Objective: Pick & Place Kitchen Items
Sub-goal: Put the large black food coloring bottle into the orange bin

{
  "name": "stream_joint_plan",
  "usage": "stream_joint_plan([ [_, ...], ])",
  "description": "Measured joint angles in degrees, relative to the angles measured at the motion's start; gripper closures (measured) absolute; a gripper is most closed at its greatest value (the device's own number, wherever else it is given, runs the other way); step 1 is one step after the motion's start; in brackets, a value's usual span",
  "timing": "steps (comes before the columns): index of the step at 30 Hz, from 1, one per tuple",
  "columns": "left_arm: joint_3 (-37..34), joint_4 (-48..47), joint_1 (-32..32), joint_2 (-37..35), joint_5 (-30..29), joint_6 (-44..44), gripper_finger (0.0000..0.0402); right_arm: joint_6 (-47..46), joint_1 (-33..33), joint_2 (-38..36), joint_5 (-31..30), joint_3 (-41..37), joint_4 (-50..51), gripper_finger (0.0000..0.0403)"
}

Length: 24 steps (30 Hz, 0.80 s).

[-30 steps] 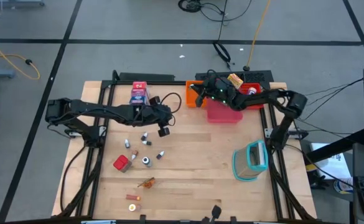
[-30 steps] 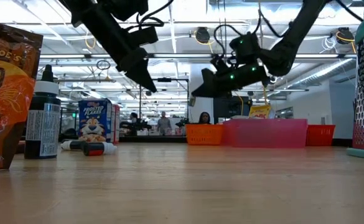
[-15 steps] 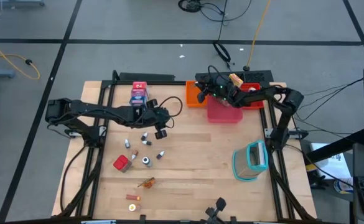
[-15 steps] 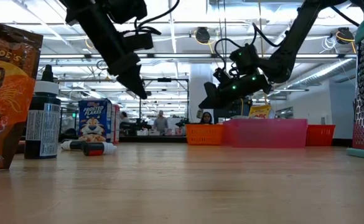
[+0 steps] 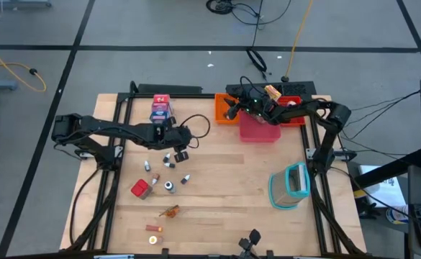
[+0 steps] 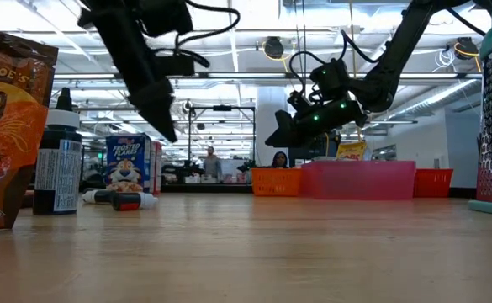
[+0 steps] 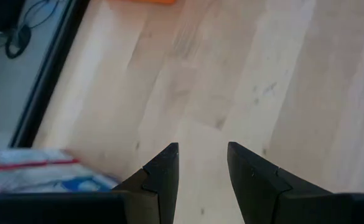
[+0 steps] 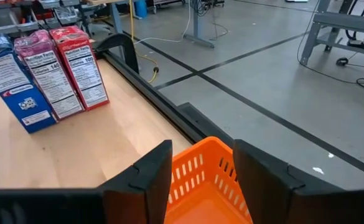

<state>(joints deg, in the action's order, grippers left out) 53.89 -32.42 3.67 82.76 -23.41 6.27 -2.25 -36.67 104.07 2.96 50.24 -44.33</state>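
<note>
While right gripper (image 8: 197, 168) fingers stand apart, empty, over the orange tray (image 8: 203, 186); left gripper (image 7: 200, 168) fingers apart above bare counter (image 7: 231, 74); descending could miss the bottles (image 5: 168, 162).

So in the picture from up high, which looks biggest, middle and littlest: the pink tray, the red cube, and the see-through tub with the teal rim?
1. Teal-rimmed tub, biggest, though the pink tray comes close.
2. Pink tray; an arm covers part of it, so it might really match the tub.
3. Red cube, clearly the littlest.

Left gripper (image 7: 200, 165) parted, empty; right gripper (image 8: 200, 165) likewise.
</note>
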Motion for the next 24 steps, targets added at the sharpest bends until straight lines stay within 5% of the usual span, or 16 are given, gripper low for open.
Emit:
stream_joint_plan([
  [13,0.04,-11.10,-13.44,-12.06,0.97,11.68,0.0266,-0.10,1.71,0.00,0.28,0.00,0.04,0.0243],
  [24,-0.02,-12.07,-30.09,-13.14,2.35,18.01,0.0266,-0.10,3.48,0.00,0.28,-0.02,0.02,0.0243],
])
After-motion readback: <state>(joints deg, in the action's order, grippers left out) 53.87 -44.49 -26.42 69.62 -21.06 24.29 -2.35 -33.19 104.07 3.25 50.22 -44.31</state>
